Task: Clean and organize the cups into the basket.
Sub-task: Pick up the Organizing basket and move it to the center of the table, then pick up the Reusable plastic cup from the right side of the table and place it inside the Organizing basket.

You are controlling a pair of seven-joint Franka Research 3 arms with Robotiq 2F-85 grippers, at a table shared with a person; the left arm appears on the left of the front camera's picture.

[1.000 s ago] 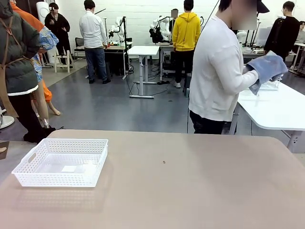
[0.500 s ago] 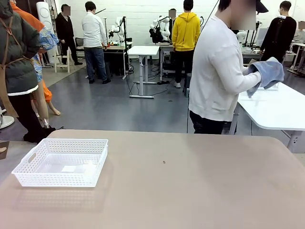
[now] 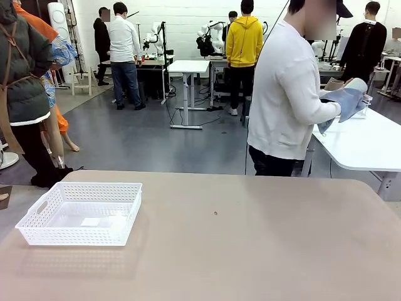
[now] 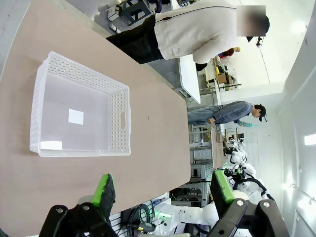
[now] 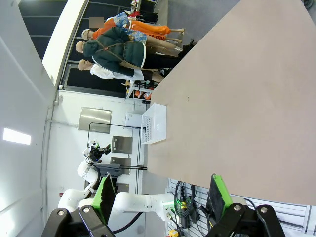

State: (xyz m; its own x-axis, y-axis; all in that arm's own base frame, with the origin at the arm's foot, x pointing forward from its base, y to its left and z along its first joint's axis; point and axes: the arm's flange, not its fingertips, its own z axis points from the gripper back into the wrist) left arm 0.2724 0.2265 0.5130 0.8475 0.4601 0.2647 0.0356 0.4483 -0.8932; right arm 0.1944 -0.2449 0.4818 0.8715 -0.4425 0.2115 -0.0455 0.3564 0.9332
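My left gripper [image 4: 163, 185]: two black fingers with green pads [image 4: 104, 190], spread wide apart, nothing between them, held above the near edge of the table. My right gripper [image 5: 161, 190]: likewise spread, nothing between its fingers, held above the table's near edge. The bases of all four fingers are cut off by the bottom edge of each wrist view.

Surface: a matte tan-brown rectangular table [image 3: 250, 251]. The shallow white plastic lattice basket [image 3: 72, 235] stands near its left edge, closer to the far left corner than to the near one, with one cut-out end handle facing that edge. A white rectangular label lies on its floor.

Beyond the far edge, toward the far right corner, stands a person in a white long-sleeved top [image 3: 285, 94], turned to a white side table [image 3: 363, 144] and holding a grey-blue cloth [image 3: 344, 101] in both hands.

Room: grey floor, white back wall, further people at work tables.

Hard to make out: a pale cup [image 3: 358, 85] seems to be wrapped in the cloth, with a tan cup [image 3: 334, 83] just beside it. Both are largely covered and too small to tell for certain. The white side table runs off the right edge of the front view.
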